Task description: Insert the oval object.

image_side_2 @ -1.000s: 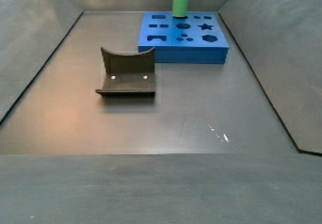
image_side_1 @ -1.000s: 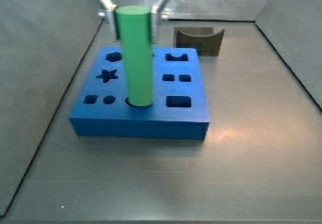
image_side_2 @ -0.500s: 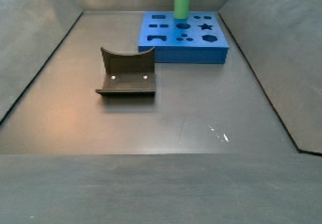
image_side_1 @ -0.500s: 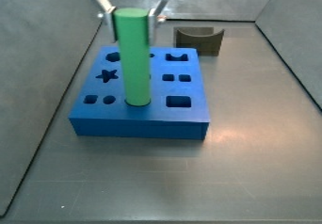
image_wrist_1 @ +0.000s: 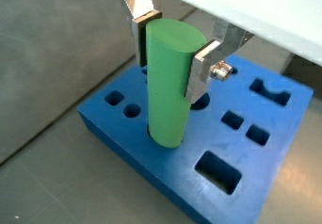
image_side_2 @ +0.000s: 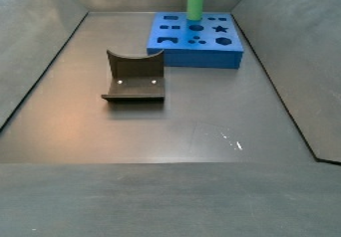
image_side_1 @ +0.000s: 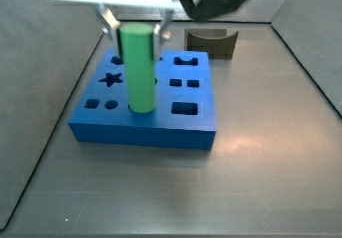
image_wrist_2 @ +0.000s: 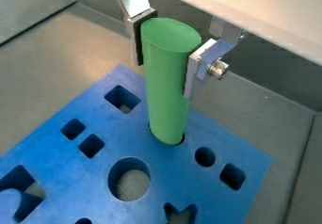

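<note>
The oval object, a bright green peg (image_side_1: 136, 67), stands upright with its lower end in a hole of the blue block (image_side_1: 147, 127). My gripper (image_side_1: 136, 27) is shut on the peg's upper end, right above the block. In both wrist views the silver fingers (image_wrist_1: 201, 63) (image_wrist_2: 199, 63) press the peg (image_wrist_1: 168, 87) (image_wrist_2: 168, 77) from two sides, and its foot sits in the block (image_wrist_1: 151, 157) (image_wrist_2: 75, 181). In a side view the peg (image_side_2: 194, 0) rises out of frame from the block (image_side_2: 200, 54); the gripper is out of that view.
The block has several other shaped holes, among them a star (image_side_1: 112, 80) and a rectangle (image_side_1: 186, 109). A dark olive curved piece (image_side_1: 211, 42) (image_side_2: 134, 77) stands on the floor apart from the block. Grey sloping walls (image_side_2: 40, 72) enclose the floor.
My gripper has come down with the peg. Less of the peg shows above the block than before, so its lower end has sunk into the hole.
</note>
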